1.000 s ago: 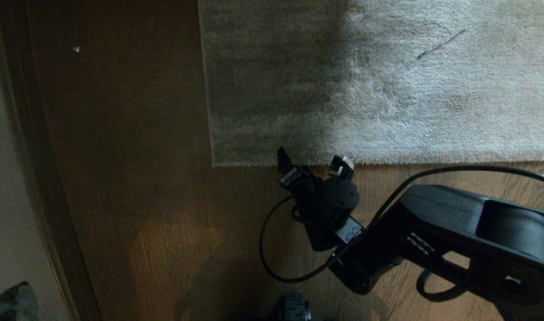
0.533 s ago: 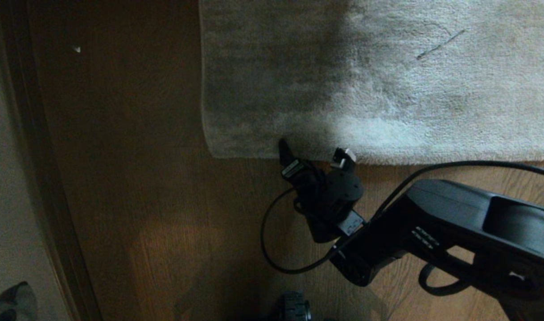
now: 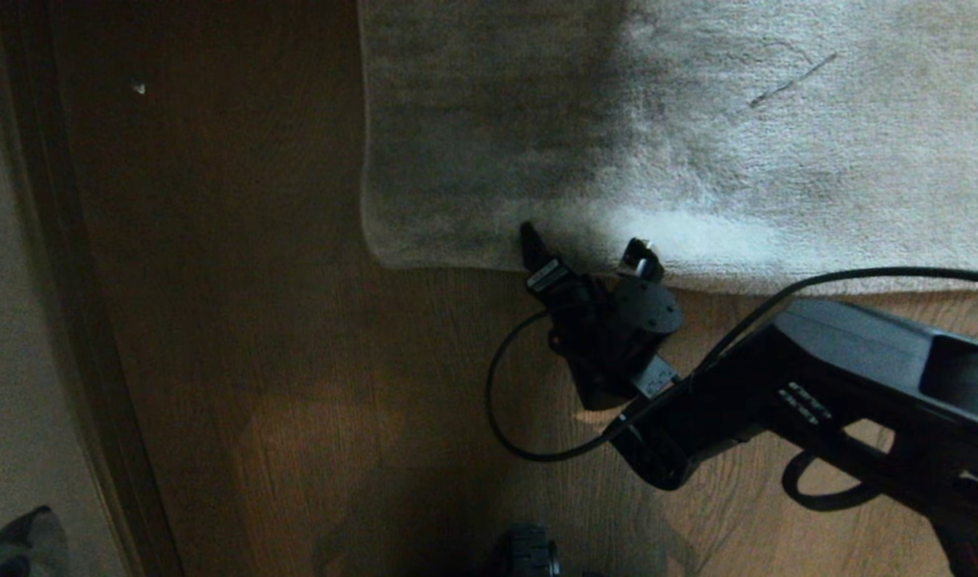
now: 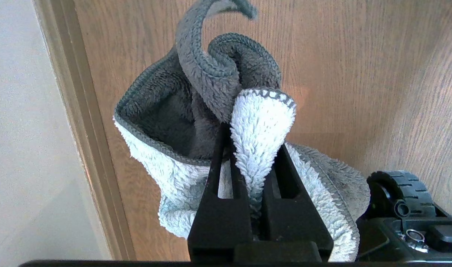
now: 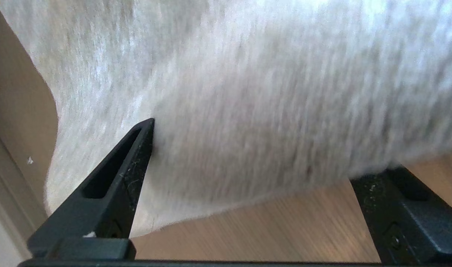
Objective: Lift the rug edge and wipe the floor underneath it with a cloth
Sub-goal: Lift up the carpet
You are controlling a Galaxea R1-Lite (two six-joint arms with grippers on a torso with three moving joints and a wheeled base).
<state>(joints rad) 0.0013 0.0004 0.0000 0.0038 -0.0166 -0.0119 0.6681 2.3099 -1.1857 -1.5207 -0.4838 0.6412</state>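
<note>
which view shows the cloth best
The left wrist view: the grey and white cloth fills it, pinched in the shut left gripper. The head view catches only a dark scrap at its lower left corner. The right wrist view shows none of it.

Head camera looked steeply down from above at the brown wood-grain plank floor point(image 3: 256, 385) and the light grey-beige short-pile rug edge point(image 3: 489, 260), with the right arm coming in from the right. Right wrist camera sat very close behind its spread black fingers point(image 5: 115, 185), facing that same rug border and floor strip. Left wrist camera faced floor and a tan baseboard point(image 4: 81, 122) close up, past the grey-and-white fluffy cloth point(image 4: 211, 122).
</note>
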